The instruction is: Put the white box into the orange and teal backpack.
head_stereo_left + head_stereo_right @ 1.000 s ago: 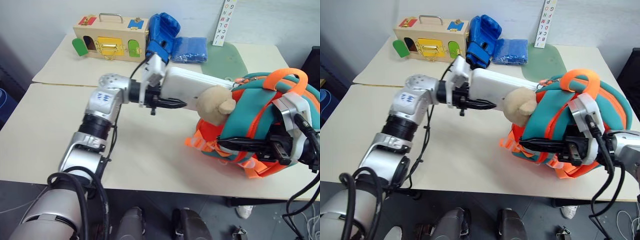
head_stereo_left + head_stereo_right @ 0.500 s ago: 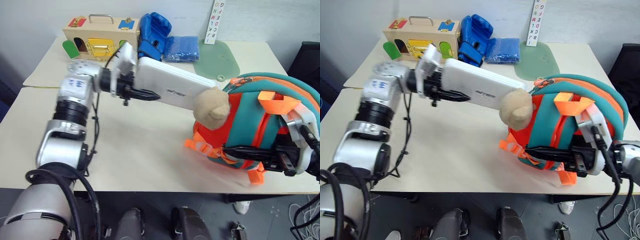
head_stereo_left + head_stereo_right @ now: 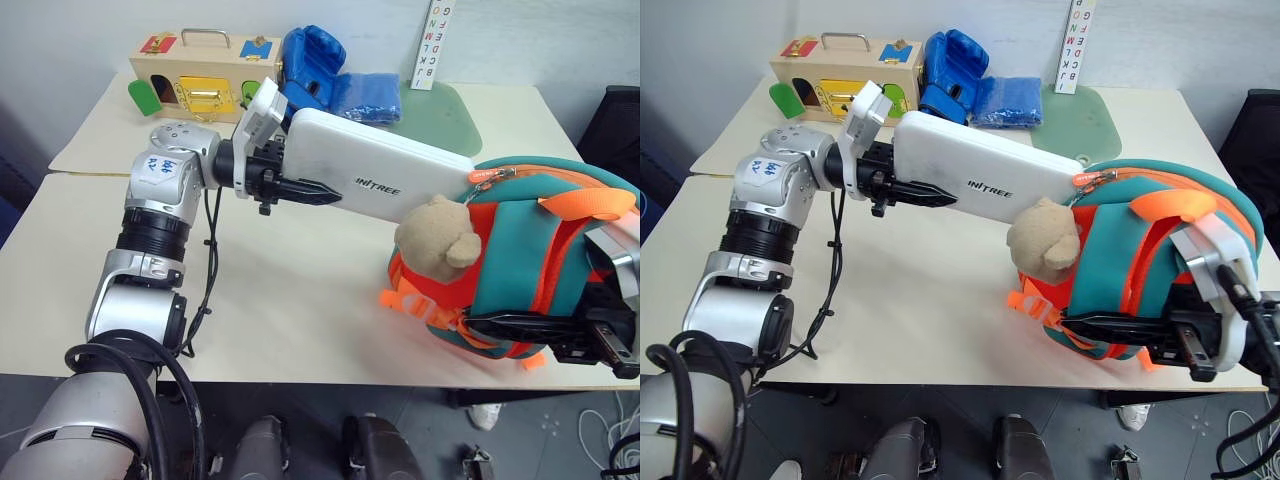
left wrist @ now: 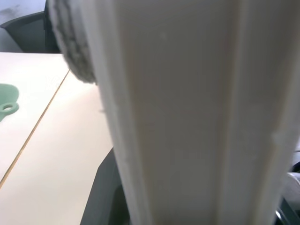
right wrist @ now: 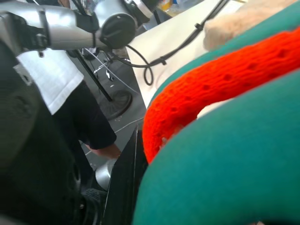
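The left gripper [image 3: 300, 188], grasping the white box [image 3: 375, 175], had drawn it back until only its tip met the backpack [image 3: 530, 270] zipper, the clenched right gripper [image 3: 530, 325] steadying a strap, so insertion looked unfinished.

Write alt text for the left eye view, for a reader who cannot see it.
The left gripper holds the white box in the air, its far end at the zipper opening of the orange and teal backpack, above the backpack's tan teddy bear. The right gripper is shut on the backpack's front.
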Robot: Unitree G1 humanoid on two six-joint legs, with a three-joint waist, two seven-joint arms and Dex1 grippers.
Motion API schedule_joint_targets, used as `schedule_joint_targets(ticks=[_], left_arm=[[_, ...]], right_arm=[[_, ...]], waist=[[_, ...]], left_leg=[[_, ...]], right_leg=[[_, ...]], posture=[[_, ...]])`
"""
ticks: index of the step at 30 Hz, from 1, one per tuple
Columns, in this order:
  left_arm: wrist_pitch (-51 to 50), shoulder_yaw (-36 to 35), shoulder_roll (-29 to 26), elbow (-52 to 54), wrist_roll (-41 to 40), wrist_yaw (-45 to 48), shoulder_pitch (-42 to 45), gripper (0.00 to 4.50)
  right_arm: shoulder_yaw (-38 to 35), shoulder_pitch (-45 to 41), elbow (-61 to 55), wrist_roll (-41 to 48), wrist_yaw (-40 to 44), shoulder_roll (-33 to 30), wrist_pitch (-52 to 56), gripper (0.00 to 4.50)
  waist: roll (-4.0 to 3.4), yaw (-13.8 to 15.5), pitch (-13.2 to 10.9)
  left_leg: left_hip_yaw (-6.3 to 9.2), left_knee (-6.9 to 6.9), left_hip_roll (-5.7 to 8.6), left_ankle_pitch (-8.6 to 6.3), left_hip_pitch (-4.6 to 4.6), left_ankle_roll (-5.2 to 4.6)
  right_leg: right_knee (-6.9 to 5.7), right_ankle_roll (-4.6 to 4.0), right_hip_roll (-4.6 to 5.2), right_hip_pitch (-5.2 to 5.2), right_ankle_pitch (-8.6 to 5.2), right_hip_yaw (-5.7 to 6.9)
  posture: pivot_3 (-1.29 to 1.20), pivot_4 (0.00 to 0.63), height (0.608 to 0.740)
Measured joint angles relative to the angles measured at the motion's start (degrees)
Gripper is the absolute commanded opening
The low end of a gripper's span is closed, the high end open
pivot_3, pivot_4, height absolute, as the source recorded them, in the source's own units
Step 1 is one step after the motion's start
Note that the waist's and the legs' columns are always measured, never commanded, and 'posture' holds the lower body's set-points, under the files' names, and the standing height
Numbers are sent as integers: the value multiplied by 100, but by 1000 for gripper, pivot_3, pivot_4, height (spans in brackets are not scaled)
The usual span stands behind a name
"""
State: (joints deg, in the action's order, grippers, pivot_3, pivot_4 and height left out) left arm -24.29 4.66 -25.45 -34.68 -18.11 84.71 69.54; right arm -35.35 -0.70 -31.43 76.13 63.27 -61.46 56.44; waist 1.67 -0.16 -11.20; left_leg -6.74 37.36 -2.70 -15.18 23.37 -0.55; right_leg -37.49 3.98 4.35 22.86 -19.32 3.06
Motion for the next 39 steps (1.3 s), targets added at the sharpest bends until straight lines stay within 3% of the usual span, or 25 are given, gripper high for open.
schedule_joint_targets(ticks=[9, 21, 28, 32, 36, 39], left_arm=[[36, 97, 137, -419, 14, 134, 322, 1428], [372, 943, 82, -205, -100, 136, -34, 1428], [348, 933, 1006, -295, -54, 101, -42, 1428], [394, 950, 1849, -544, 65, -262, -44, 1428], [298, 981, 2334, -577, 220, -694, -47, 1428], [170, 1175, 2500, -362, 370, -859, -161, 2303]], right_arm=[[-201, -18, -12, 333, -51, -143, 98, 10], [113, -149, -14, 197, -141, -143, -15, 10], [423, -326, -197, 158, -174, -74, -149, 10], [619, -445, -199, 139, -289, 25, -255, 10], [656, -444, -217, 72, -443, 168, -313, 10], [809, -446, -244, 19, -566, 299, -400, 0]], waist=[[0, 4, 0], [0, 10, 0], [0, 29, 0], [1, 36, -1], [1, 9, 0], [0, 6, 0]], left_leg=[[0, 0, 1, -2, -1, -3], [1, 3, 1, -1, -1, -2], [3, 9, 4, -1, 3, -2], [3, 20, 5, -2, 6, -4], [3, 15, 3, -2, 4, -3], [3, 6, 1, -1, -4, -2]], right_leg=[[1, 0, 2, 0, 0, -2], [-1, 0, 4, -1, 0, -2], [0, 0, 5, -2, 0, 0], [0, 1, 6, -3, 0, 0], [0, 1, 4, -3, 0, -1], [-2, 0, 0, -3, 0, -1]], posture=[[0, 150, 740], [0, 150, 740], [0, 150, 740], [0, 150, 740], [0, 150, 740], [0, 150, 740]])
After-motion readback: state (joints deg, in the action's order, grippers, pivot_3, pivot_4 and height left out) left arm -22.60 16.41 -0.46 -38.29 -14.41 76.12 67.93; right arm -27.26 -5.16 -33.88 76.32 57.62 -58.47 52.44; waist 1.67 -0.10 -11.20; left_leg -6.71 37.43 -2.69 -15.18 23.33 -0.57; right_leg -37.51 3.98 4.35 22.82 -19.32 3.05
